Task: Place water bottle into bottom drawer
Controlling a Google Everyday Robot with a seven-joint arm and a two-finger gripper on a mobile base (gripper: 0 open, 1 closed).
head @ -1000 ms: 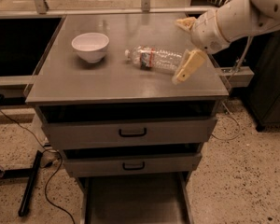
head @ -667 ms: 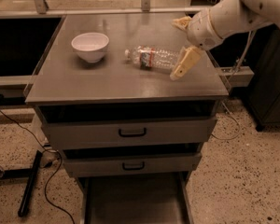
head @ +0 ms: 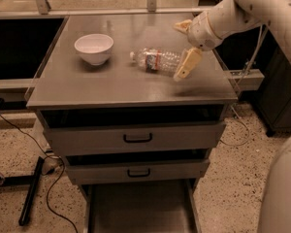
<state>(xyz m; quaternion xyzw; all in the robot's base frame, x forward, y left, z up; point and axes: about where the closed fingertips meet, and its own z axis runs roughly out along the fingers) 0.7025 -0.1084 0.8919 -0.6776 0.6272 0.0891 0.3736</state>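
Observation:
The water bottle [head: 156, 60] lies on its side on the grey cabinet top [head: 87, 84], white cap toward the bowl. My gripper [head: 183, 47] is open at the bottle's right end; one finger [head: 187, 64] is at the near side of its base and the other finger [head: 182, 26] is farther back. The jaws are not closed on the bottle. The bottom drawer [head: 136, 210] is pulled out at the foot of the cabinet, its flat floor bare.
A white bowl [head: 93, 48] stands left of the bottle. Two upper drawers with black handles [head: 137, 138] are slightly ajar. A black stand and cables [head: 31, 191] are on the floor at left. A dark cabinet [head: 281, 91] stands at right.
My gripper has moved slightly left and away from the camera, closer around the bottle's right end. The bottle and bowl have not moved.

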